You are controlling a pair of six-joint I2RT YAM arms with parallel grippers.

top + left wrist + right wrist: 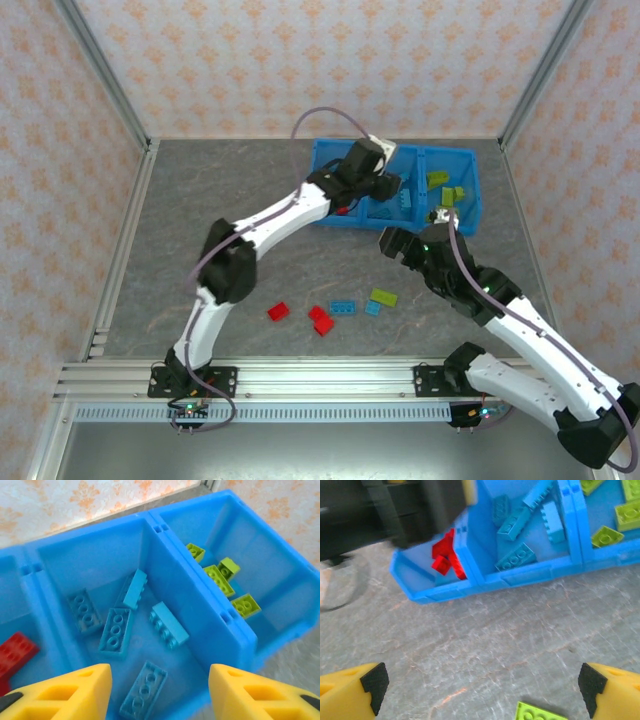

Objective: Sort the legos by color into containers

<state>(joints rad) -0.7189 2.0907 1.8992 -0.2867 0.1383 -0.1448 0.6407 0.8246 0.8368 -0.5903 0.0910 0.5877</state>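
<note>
Lab test booth: aluminium frame (300, 378), patterned walls (330, 60)

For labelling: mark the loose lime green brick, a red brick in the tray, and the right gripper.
lime green brick (383, 297): top external view, studded top.
red brick (15, 652): left wrist view, studded top.
right gripper (483, 687): right wrist view, midway between fingertips.

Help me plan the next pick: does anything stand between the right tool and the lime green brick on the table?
Nothing visible does. The right tool is open, and only bare table lies between it and the lime green brick.
</note>
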